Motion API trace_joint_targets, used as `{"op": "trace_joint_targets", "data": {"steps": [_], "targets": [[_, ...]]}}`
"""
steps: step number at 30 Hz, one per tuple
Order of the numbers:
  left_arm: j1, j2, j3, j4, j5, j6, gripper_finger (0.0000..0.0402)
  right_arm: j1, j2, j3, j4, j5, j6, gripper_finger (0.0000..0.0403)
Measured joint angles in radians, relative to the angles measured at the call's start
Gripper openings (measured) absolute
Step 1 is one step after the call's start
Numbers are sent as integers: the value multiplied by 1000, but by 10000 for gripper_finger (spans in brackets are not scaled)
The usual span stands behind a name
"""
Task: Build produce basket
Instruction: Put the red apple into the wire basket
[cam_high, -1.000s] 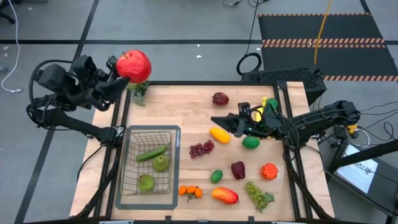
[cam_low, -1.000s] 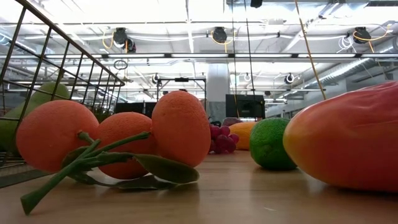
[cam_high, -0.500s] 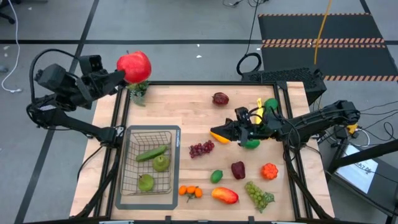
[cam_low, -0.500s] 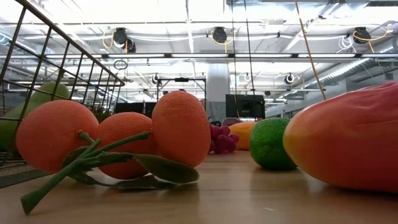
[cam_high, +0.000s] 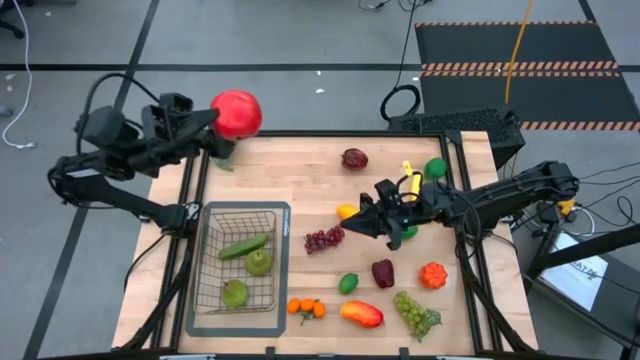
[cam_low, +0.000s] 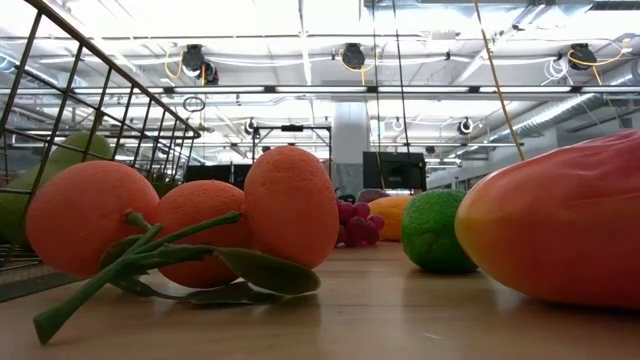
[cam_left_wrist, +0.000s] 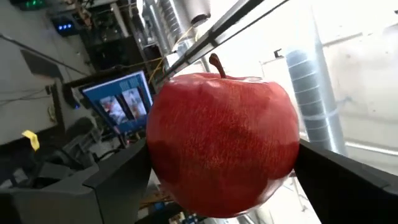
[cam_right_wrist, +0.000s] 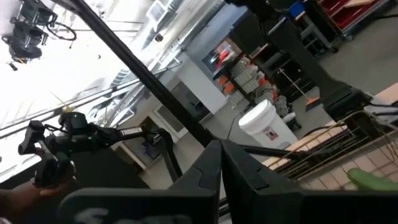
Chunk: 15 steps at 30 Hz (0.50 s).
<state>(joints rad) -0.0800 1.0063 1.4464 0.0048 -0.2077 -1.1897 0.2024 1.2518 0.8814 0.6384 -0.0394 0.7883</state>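
Note:
A red apple (cam_high: 237, 113) hangs above the table's far left corner, with my left gripper (cam_high: 222, 121) shut on it. In the left wrist view the apple (cam_left_wrist: 224, 143) fills the frame, stem toward the picture's top. The wire basket (cam_high: 204, 268) stands at the near left. It holds a cucumber (cam_high: 243, 246) and two green pears (cam_high: 259, 262). My right gripper (cam_high: 347, 221) is shut on nothing, above the table's middle beside a yellow mango (cam_high: 345, 210). Its fingers (cam_right_wrist: 211, 168) lie together. More produce lies on the boards: purple grapes (cam_high: 323, 239), a lime (cam_high: 348, 283), oranges (cam_high: 306, 308). My left gripper pinches the apple's two opposite sides (cam_left_wrist: 157, 158) between its two fingers (cam_left_wrist: 112, 186), which stand wide apart around it. The fingers come from the table's left, slanting a little upward. The apple is lifted clear of the table with its stem pointing sideways.
A small pot with a green sprig (cam_high: 221, 153) stands under the apple. Green grapes (cam_high: 415, 313), a red-orange mango (cam_high: 361, 314) and other produce cover the table's right half. A grey mat (cam_high: 284, 262) lies under the basket. Black frame rails run along the table's sides.
My left gripper has rolled about its own line and gone a little toward the table's right, and the apple has turned with it. My right gripper, still shut, has swung toward the near edge and now stands over the yellow mango's near side.

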Motion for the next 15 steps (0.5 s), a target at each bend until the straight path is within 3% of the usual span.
{"op": "trace_joint_targets", "data": {"steps": [5,11,15], "targets": [[-1,24,0,19,10,53,367,1,0,-18,0,-17,-6,6],[-43,55,0,58,153,451,367,4,0,-22,1,-18,26,6],[-73,62,0,27,224,567,367,25,0,-22,1,-18,38,6]]}}
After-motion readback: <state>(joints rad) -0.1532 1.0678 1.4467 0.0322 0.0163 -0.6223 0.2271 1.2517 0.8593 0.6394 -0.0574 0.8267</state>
